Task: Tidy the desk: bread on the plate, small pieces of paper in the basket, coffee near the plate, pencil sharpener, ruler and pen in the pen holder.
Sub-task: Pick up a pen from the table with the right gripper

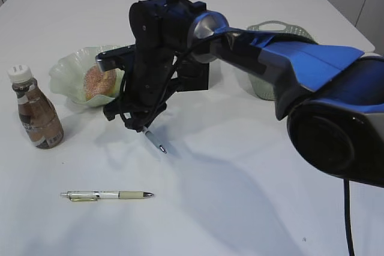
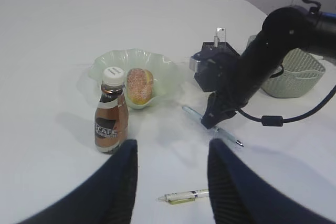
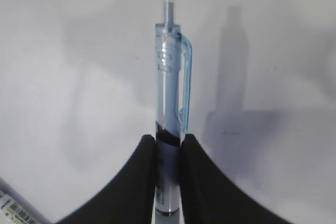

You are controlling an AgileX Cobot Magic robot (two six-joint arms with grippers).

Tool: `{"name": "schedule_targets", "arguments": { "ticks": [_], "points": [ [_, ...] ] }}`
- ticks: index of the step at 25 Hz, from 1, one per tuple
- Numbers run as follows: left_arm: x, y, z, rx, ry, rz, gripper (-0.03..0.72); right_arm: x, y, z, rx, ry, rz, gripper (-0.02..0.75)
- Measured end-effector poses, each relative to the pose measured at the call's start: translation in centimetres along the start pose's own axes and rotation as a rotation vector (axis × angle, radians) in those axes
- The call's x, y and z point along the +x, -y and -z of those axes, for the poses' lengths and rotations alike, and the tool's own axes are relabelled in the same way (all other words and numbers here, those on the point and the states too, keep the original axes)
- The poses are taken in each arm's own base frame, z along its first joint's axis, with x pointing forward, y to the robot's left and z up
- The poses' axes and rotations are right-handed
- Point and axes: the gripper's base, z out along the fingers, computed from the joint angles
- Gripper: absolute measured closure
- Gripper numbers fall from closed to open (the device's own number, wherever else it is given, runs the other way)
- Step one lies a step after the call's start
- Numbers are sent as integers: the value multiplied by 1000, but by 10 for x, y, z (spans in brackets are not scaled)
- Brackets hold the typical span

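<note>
Two pens show: the right end effector (image 3: 167, 153) is clamped on a clear blue pen (image 3: 170, 77) mid-bench (image 1: 252, 208); a green pen (image 1: 108, 195) lies towards the near edge, bare bench around it. Left end effector (image 2: 170, 179) hangs apart.

Plain white matte surface (image 1: 252, 208), no pattern.
Round bun (image 2: 139, 85): golden-brown, top speckled pale with sugar.
Ruffled glass dish (image 2: 157, 64): pale green, translucent.
Small clear plastic bottle (image 1: 38, 115): brown liquid, white cap, brown label with white lettering.
Perforated plastic basket (image 2: 296, 77): pale sage-green, woven-look holes.
Square mesh box (image 1: 195, 76): black.
Slim click pen (image 1: 108, 195) lying apart: white barrel, olive-green grip and clip.
Clear-barrelled pen (image 3: 170, 77): pale blue translucent clip, dark band lower down, between black fingers of the right pincer (image 3: 168, 153).
Right arm (image 1: 312, 64): black with blue shell.
Left pincer (image 2: 170, 182): dark navy, ribbed pads.
</note>
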Motion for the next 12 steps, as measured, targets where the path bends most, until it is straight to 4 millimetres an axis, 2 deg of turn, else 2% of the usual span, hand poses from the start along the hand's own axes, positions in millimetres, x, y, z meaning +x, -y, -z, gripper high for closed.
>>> {"name": "schedule_targets", "arguments": {
  "ticks": [4,5,6,12],
  "points": [
    [0,0,0,0,0,0,379,-4,-1,21,19,40,11,610],
    [0,0,0,0,0,0,379,-4,-1,21,19,40,11,610],
    [0,0,0,0,0,0,379,-5,-2,34,23,62,15,610],
    [0,0,0,1,5,0,379,-8,-5,67,38,118,27,610]
  ]
}}
